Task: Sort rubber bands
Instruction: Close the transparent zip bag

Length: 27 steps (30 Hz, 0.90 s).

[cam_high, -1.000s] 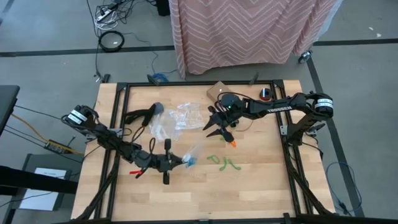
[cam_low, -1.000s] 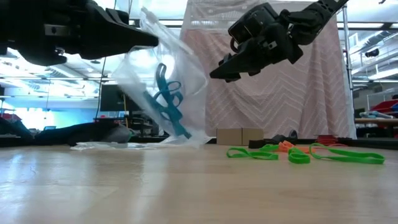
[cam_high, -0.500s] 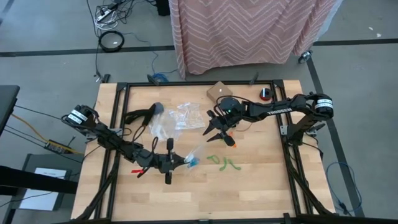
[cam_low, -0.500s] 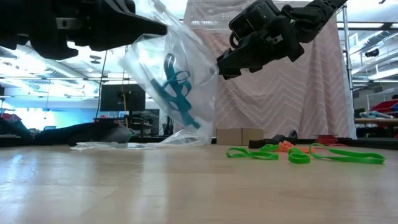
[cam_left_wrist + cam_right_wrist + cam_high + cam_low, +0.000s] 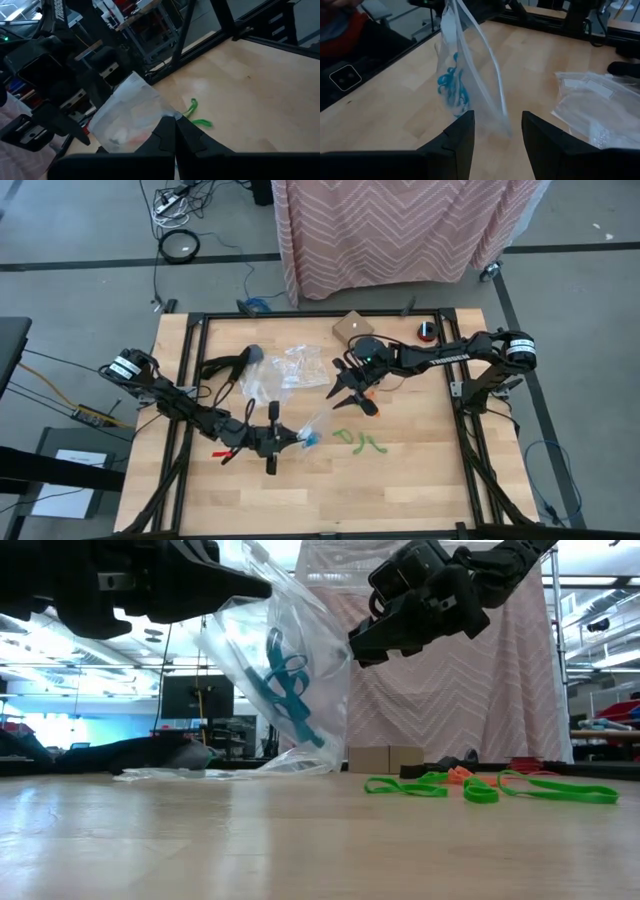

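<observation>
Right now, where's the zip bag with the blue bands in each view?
High view: bag at the left claw, lower centre of the table.
Low view: bag hanging upper left of centre.
Left wrist view: bag just past the shut fingers.
Right wrist view: bag hanging ahead of the open right claw.
Shared landmark: blue rubber bands inside.

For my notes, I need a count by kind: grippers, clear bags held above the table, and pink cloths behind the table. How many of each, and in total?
Grippers: 2, the left gripper and the right gripper
Clear bags held up: 1, the clear bag
Pink cloths: 1, the pink cloth
Total: 4
</observation>
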{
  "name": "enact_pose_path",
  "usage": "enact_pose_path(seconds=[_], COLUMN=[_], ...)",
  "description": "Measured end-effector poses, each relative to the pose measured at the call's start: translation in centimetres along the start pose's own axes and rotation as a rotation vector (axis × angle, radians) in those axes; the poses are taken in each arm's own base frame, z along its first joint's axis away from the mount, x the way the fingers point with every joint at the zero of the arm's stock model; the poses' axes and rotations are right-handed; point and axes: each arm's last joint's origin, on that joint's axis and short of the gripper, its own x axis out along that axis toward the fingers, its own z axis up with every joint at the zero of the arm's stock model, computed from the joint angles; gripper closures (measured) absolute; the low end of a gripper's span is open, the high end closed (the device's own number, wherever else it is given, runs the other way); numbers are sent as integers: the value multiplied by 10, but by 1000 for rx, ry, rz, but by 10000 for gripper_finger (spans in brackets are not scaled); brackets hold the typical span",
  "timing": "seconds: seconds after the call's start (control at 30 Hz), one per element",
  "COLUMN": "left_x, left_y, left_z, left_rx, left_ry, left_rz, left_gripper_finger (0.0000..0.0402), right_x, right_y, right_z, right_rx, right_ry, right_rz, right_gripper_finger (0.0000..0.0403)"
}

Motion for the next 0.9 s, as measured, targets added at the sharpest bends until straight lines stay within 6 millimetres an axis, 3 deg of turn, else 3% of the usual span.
enact_pose_path(seconds=[0.27, 0.77, 0.9], left_x=[0, 5, 5], left_y=[0, 2, 2], left_z=[1, 11, 11], left_rx=[-2, 65, 65], left_ry=[-11, -38, -38], left_rz=[-7, 6, 6], left_gripper_finger=[401, 401, 401], right_x=[0, 1, 5], right_y=[0, 0, 4], right_z=[1, 1, 2], right_rx=[-7, -46, -76], right_ry=[-5, 12, 32], right_rz=[-1, -44, -77], right_gripper_finger=[269, 395, 402])
